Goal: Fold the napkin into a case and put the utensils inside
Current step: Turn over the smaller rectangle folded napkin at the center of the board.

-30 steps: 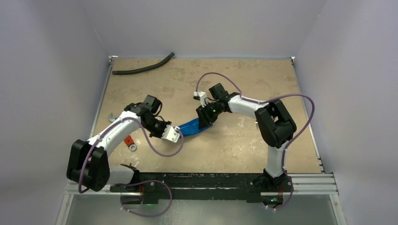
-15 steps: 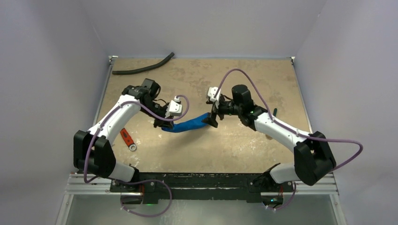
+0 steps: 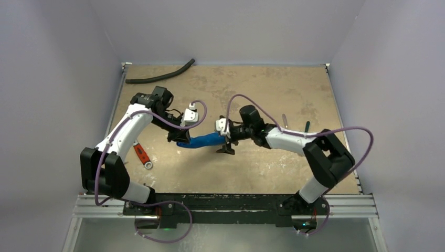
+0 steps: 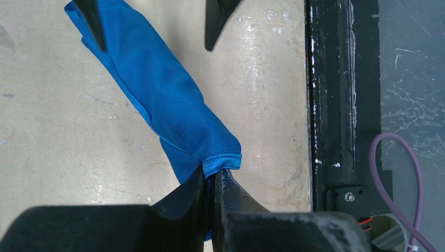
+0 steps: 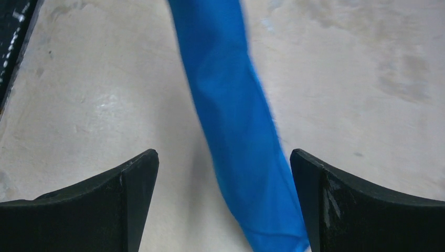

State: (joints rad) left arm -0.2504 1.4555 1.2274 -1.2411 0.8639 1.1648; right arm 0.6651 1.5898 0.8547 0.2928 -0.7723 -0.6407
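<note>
- While the napkin [image 3: 203,140] hangs as a narrow blue roll just left of the middle of the overhead view, slanting up to the right above the tabletop [image 3: 273,89], an arm reaches in to each of its ends
- At the roll's lower-left end sits the left gripper [image 3: 179,140]; the left wrist view shows its jaws closed on the cloth, pinching a hemmed corner at the bottom centre of that frame
- From that pinch, the blue fabric runs up and to the left across the left wrist view, loosely rolled and hanging above the tabletop
- At the roll's right end sits the right gripper [image 3: 226,146], pointing left along the cloth
- In the right wrist view its jaws stand wide apart, one at the lower left and one at the lower right; the cloth runs down the middle between them, and neither jaw touches it
- The right gripper's fingertips [image 4: 92,18] show as dark points at the top of the left wrist view, one over the cloth's far end, the other over bare tabletop
- A black hose [image 3: 160,77] curves along the upper left of the overhead view, well apart from the cloth
- A red-handled wrench [image 3: 141,156] lies at the lower left, beside the left arm
- A slim silver utensil [image 3: 284,120], too small to tell whether it is a fork or a spoon, lies right of centre, above the right forearm
- A black rail [image 4: 341,105] runs down the right of the left wrist view, with a purple cable [image 4: 414,173] looping at its lower right
</note>
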